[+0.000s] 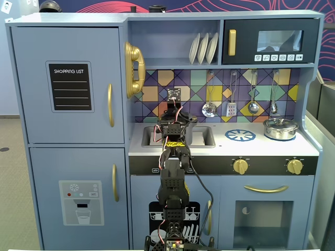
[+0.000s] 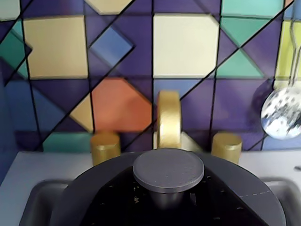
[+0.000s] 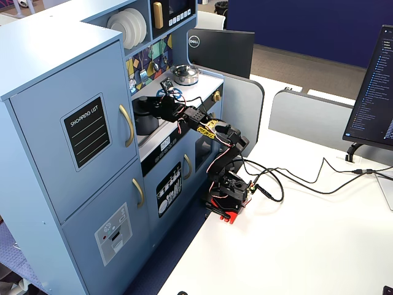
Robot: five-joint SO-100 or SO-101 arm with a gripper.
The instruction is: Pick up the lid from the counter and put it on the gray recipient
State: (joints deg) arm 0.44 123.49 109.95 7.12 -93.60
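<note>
The lid point(image 2: 94, 186) is a dark gray disc with a round knob point(image 2: 168, 168) and fills the bottom of the wrist view, level, over the sink. My gripper point(image 2: 167, 197) reaches in from below, with a black jaw on each side of the knob's stem, shut on it. In a fixed view the gripper point(image 3: 159, 109) is at the top of the gray recipient point(image 3: 143, 120), a dark cylindrical pot standing in the sink. I cannot tell whether the lid rests on the pot's rim or hangs just above it. In the front fixed view the arm point(image 1: 174, 125) hides both.
The gold faucet point(image 2: 168, 120) and two gold taps point(image 2: 105, 146) stand just behind the lid. A slotted spoon point(image 2: 282, 113) hangs on the tiled wall at right. The shiny silver pot point(image 1: 280, 128) sits on the right burner, next to the blue burner pattern point(image 1: 240, 135).
</note>
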